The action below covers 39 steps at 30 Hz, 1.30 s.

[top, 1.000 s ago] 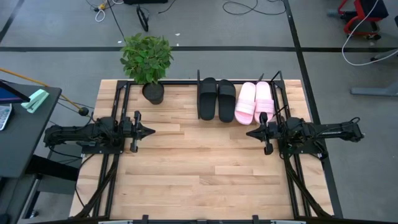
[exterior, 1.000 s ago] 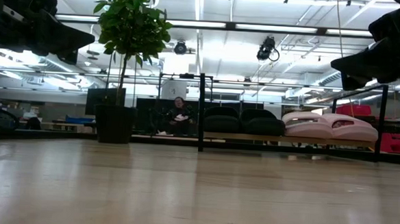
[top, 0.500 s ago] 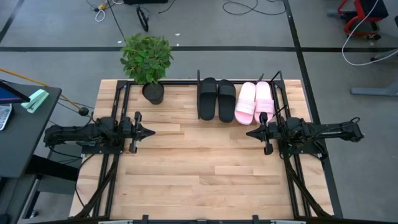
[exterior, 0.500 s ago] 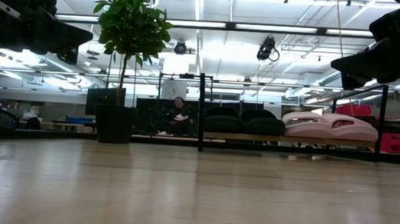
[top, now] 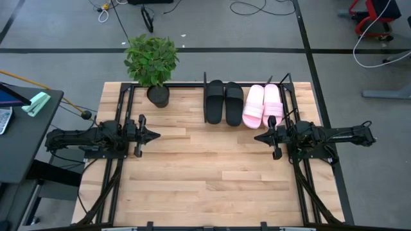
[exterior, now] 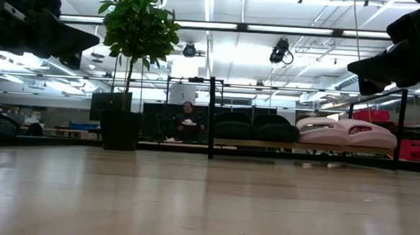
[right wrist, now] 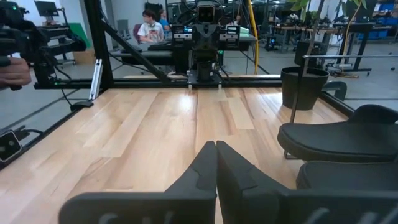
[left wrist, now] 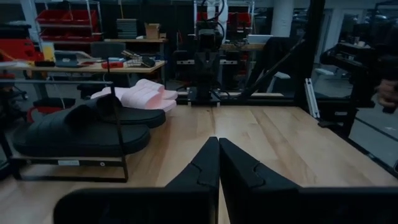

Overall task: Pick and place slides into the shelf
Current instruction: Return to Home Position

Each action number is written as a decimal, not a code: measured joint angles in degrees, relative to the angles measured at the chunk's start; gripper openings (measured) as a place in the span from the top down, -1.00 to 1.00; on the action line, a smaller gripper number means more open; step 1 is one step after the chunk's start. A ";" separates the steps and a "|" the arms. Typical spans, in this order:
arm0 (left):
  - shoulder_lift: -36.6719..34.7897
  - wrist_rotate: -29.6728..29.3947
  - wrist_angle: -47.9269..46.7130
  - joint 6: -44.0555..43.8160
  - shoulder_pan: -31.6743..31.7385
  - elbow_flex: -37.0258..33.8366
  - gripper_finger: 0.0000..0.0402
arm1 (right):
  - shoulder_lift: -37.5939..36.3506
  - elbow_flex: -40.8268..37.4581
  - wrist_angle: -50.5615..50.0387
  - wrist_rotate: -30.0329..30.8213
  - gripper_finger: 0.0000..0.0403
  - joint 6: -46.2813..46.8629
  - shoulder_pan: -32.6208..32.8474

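Wood table (top: 205, 173), bare through the middle. Nothing loose on it for you to fetch.

Left edge: left gripper (top: 155, 135) hovers above the table, tip pointing inward toward the centre. Its wrist view shows both fingers pressed flat together with nothing between them.

Beyond it, at the far left corner, a potted plant (top: 151, 61) stands outside the shelf.

Far edge, right of the plant: shelf (exterior: 211, 117), a thin black rod frame. It holds all four slides, packed side by side. The two black slides (top: 214, 101) fill the left half and the two pink slides (top: 254, 106) the right half. Each long axis runs from the far edge toward the near edge, crosswise to the line along which your two grippers face each other.

Right edge: right gripper (top: 258, 136) hovers with its tip pointing inward, fingers closed on nothing. This is the arm nearer the shelf. The pink pair lies just beyond its fingertips, toward the far edge. From the left gripper the shelf is well apart, across the table and farther back.

Judgement: placing looks finished, and only parking the arms is left. Watch the right arm. Draw it back along its own line, not toward the far edge, where the near end of a pink slide sits close.
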 joint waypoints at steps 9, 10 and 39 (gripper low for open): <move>0.00 -0.91 0.01 -0.88 0.00 0.00 0.87 | 0.13 0.00 -0.02 0.00 0.98 0.17 0.00; 0.00 -0.96 0.04 -0.57 0.00 0.00 0.86 | 0.13 0.00 -0.03 0.00 0.98 0.17 0.00; 0.00 -1.19 0.21 -0.55 0.00 0.00 0.84 | 0.13 0.00 -0.02 0.02 0.93 0.26 0.00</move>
